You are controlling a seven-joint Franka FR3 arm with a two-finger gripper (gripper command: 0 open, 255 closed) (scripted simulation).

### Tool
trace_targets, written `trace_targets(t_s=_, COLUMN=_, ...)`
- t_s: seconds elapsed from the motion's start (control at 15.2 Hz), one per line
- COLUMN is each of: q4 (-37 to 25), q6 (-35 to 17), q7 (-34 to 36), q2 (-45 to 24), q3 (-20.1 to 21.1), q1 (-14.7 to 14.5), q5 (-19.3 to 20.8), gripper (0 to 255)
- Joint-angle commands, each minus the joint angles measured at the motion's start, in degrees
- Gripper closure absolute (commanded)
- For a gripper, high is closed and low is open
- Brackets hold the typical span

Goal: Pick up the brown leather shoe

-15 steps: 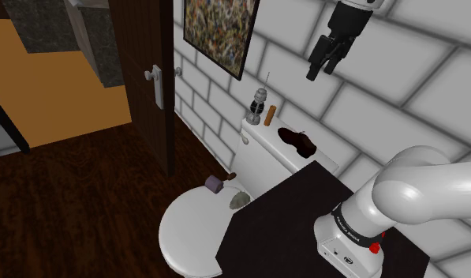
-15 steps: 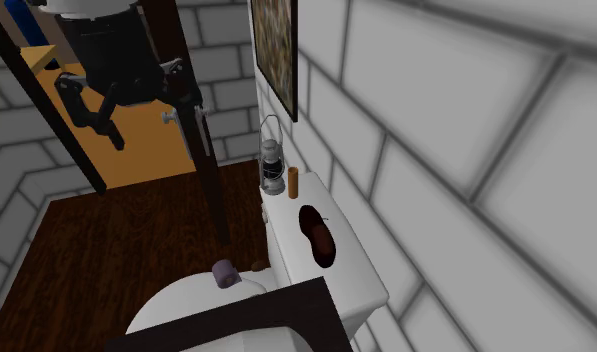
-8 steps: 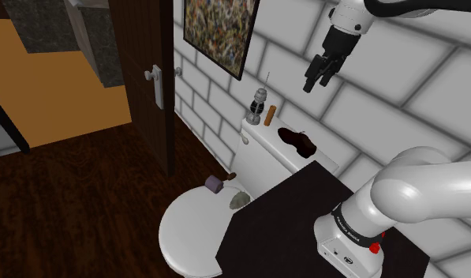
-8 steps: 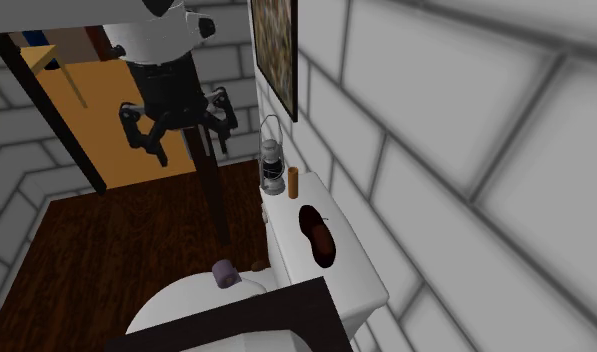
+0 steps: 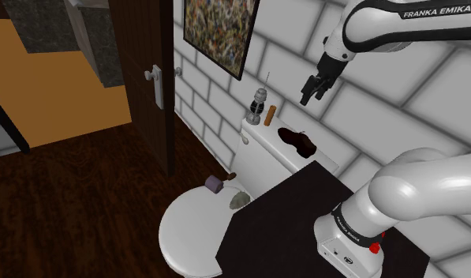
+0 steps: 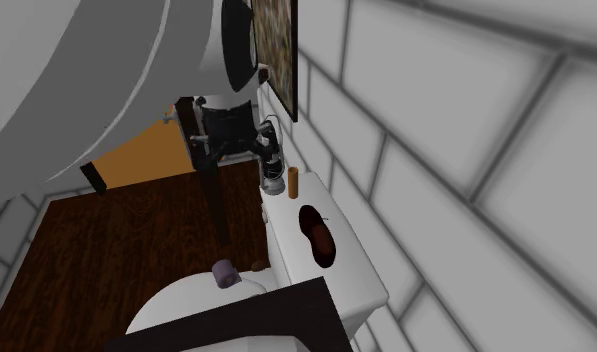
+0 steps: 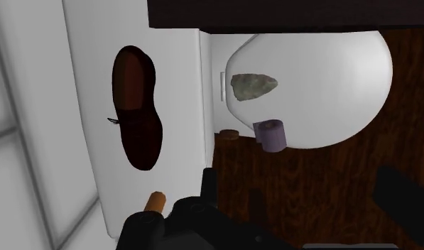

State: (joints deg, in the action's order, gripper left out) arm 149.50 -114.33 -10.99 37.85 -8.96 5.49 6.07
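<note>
The brown shoe lies on its sole on the white toilet tank's lid, toe pointing toward the lantern. In the second exterior view the shoe is dark red-brown. My black gripper hangs open and empty in the air close to the tiled wall, well above the shoe. In the wrist view the shoe lies off to one side of the gripper, whose fingers stand wide apart. In the second exterior view the gripper sits beside the lantern, partly behind my arm.
A lantern and an orange cylinder stand at the tank's far end. A purple roll and a grey-green lump rest on the toilet's lid. A framed picture hangs on the wall; a dark door stands open.
The gripper has come down and swung toward the wall and the tank, nearing the lantern in the second exterior view. Its fingers stay apart. The shoe has not moved.
</note>
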Motion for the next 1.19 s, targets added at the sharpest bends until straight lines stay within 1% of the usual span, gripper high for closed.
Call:
trace_targets(t_s=0.0, q4=1.8, q6=-4.1, q7=-1.7, q2=-2.0, q3=-2.1, q1=1.0, q5=0.9, gripper=0)
trace_targets(t_s=0.4, q4=3.2, q6=-16.2, q7=-6.8, q2=-11.9, q3=-8.2, q1=2.7, q5=1.9, gripper=0)
trace_targets(t_s=0.66, q4=2.5, q6=-24.1, q7=-11.3, q2=-20.3, q3=-12.6, q1=2.8, q5=0.4, gripper=0)
trace_targets(t_s=0.79, q4=1.6, q6=-27.8, q7=-14.3, q2=-24.9, q3=-14.7, q1=2.4, q5=-1.6, gripper=0)
trace_targets(t_s=0.92, q4=0.3, q6=-31.3, q7=-18.0, q2=-29.8, q3=-16.7, q1=1.8, q5=-4.8, gripper=0)
trace_targets(t_s=1.12, q4=-2.2, q6=-35.7, q7=-25.3, q2=-37.6, q3=-18.9, q1=1.2, q5=-12.3, gripper=0)
